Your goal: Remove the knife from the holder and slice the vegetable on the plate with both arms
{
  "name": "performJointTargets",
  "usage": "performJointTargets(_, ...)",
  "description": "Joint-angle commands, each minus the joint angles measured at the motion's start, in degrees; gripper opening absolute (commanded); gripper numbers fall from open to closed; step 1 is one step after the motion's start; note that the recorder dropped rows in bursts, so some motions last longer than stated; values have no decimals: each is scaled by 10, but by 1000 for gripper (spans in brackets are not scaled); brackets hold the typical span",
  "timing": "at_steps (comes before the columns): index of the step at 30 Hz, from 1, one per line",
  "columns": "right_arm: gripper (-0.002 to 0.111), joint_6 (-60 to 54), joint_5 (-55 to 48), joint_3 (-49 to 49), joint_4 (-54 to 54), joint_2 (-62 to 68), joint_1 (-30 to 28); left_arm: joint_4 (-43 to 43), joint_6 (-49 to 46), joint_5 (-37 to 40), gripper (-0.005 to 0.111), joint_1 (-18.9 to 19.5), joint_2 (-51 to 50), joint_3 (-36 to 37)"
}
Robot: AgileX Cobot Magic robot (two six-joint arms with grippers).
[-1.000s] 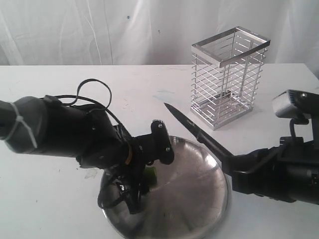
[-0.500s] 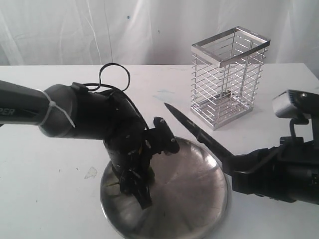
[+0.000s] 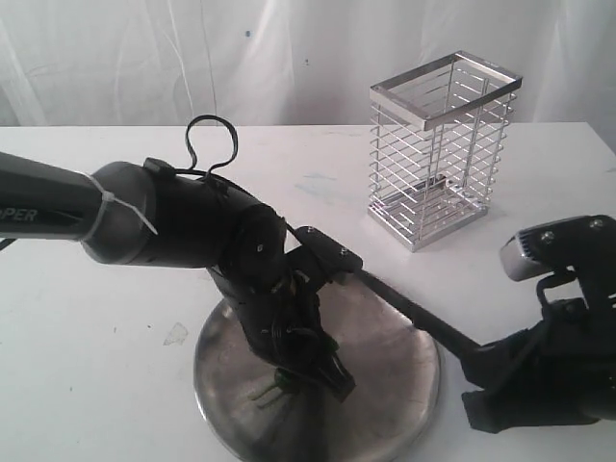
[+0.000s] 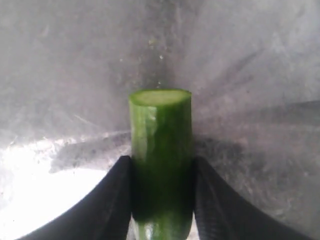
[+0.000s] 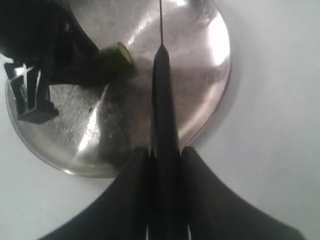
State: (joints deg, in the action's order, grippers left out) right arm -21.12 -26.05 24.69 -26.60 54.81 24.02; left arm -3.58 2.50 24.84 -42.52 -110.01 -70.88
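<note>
Left hand (image 4: 161, 167) clamps vegetable (image 4: 160, 125), clearest in left wrist view.

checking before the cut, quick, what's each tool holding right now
left tool: closed on the vegetable
right tool: closed on the knife

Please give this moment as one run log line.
left claw: grips cucumber | right claw: grips knife | knife: over plate, beside cucumber

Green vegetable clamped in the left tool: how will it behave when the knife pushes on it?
Probably stiff: the vegetable stands straight out from the left tool without sagging. Its glossy skin looks slippery, so it may slide. Round section on the smooth plate: likely rolls if released.
</note>
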Motion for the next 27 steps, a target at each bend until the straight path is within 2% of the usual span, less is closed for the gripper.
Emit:
performJointTargets(1,0,-8,1,2,10,45,18,-10,1,-9,11,1,4,1)
performJointTargets(5,0,-22,23,8,10,78,46,-9,1,-7,37,1,4,1)
performJointTargets(10,0,-32,53,8,10,83,59,-2,1,-1,54,1,12,1)
performJointTargets(16,0,-35,49,8,11,83,62,18,1,0,62,1,47,1)
performJointTargets(27,0,-45,56,8,14,81,103,41,7,37,62,8,103,1)
